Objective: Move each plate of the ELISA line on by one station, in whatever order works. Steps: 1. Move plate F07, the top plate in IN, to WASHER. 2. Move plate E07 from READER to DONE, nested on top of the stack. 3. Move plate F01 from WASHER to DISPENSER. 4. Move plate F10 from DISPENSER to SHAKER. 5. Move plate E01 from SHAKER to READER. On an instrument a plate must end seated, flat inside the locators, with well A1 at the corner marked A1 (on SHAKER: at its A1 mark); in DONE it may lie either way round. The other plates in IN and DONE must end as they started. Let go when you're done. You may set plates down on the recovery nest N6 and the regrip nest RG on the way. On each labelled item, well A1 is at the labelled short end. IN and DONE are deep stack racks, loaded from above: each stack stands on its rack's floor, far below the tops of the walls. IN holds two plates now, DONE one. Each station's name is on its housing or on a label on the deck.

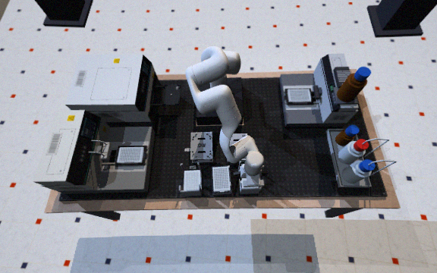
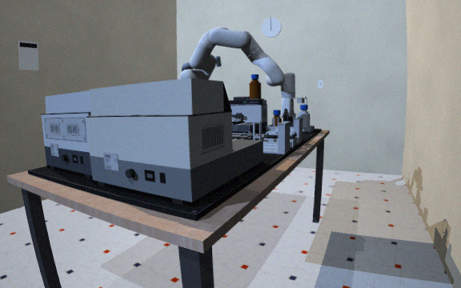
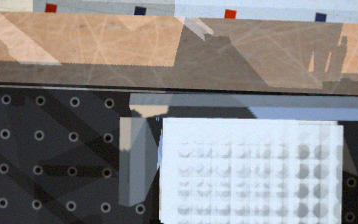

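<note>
1. The gripper point(image 1: 251, 181) hangs over the rightmost of three racks along the near edge of the deck point(image 1: 302, 159). Its fingers are not in view in any picture, but they stand wide and are not yet closed on anything; the gripper is still coming down over the plate point(image 3: 250, 170) filling the wrist view.
2. Which plate this is cannot be read: no label is legible. The rack wall point(image 3: 136, 162) shows just left of it, so the plate sits within or just above that rack.
3. Other plates are visible: one on the instrument at far right point(image 1: 299, 95), one on the instrument at near left point(image 1: 130, 155), and two in the racks to the left point(image 1: 192, 180) point(image 1: 221, 179).
4. Handling, as a judgement: a well plate is light, rigid, thin-walled plastic with smooth sides, so it can slip or tilt if squeezed off-centre.
5. Hold it across opposite side walls at mid-length, keep it level, and move straight up and down between the rack walls.
</note>
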Available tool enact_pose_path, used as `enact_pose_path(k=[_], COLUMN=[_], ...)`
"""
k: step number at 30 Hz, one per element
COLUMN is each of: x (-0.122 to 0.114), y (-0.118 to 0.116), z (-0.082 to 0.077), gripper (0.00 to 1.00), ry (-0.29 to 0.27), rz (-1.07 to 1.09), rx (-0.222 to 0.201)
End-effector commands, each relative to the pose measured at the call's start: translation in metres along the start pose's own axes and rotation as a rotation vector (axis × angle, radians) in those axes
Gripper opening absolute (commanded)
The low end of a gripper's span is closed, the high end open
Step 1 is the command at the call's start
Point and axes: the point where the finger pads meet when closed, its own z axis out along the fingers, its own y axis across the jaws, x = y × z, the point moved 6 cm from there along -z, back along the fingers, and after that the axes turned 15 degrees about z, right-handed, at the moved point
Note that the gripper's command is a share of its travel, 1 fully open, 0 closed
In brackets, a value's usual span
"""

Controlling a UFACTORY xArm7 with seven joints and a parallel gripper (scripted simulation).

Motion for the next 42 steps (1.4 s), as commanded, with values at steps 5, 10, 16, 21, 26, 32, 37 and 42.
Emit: enact_pose_path(k=[5,10,16,21,26,32,37,42], x=[0.002,0.002,0.002,0.002,0.002,0.002,0.002,0.002], y=[-0.001,-0.001,-0.001,-0.001,-0.001,-0.001,-0.001,-0.001], z=[0.002,0.005,0.009,0.011,0.014,0.018,0.02,0.024], gripper=[0.0,0.0,0.0,0.0,0.0,0.0,0.0,0.0], ry=[0.005,0.005,0.005,0.005,0.005,0.005,0.005,0.005], rz=[0.0,0.0,0.0,0.0,0.0,0.0,0.0,0.0], rx=[0.003,0.003,0.003,0.003,0.003,0.003,0.003,0.003])
